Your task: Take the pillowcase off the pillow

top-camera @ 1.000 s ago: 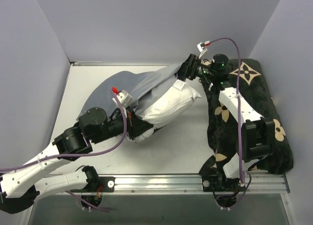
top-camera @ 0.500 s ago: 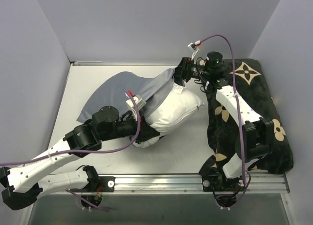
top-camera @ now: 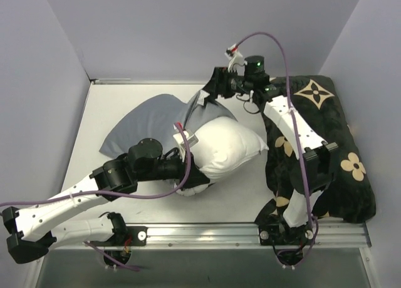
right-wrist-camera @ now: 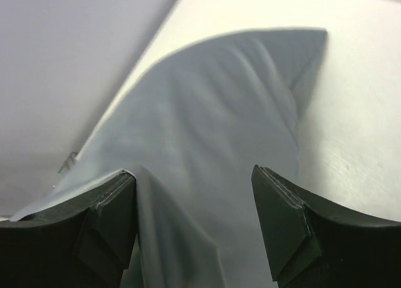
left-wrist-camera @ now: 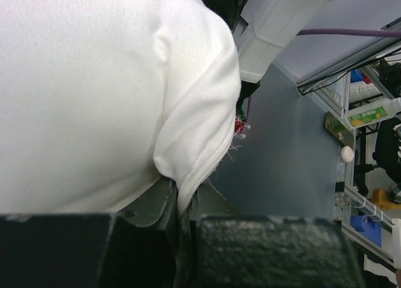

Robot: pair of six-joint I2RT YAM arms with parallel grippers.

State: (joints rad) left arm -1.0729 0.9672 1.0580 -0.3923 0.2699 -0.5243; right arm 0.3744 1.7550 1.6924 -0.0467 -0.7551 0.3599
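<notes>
Overhead, a white pillow (top-camera: 229, 147) lies mid-counter (top-camera: 244, 194), with the grey pillowcase (top-camera: 141, 122) to its left, long axis running up to the right pincer (top-camera: 210, 92). Left wrist: the left pincer (left-wrist-camera: 183, 238) pinches the pillow's zipped seam. Right wrist: fingers spread, grey cloth between them.

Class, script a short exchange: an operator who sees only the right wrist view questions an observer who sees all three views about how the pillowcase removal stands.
Operator: My right gripper, jaws apart, shows me only grey pillowcase. Where is the pillow?
Observer: It lies largely uncovered, to the near right of the pillowcase.
Operator: Is anything holding it?
Observer: Yes, the left gripper is shut on its seamed corner.
</notes>
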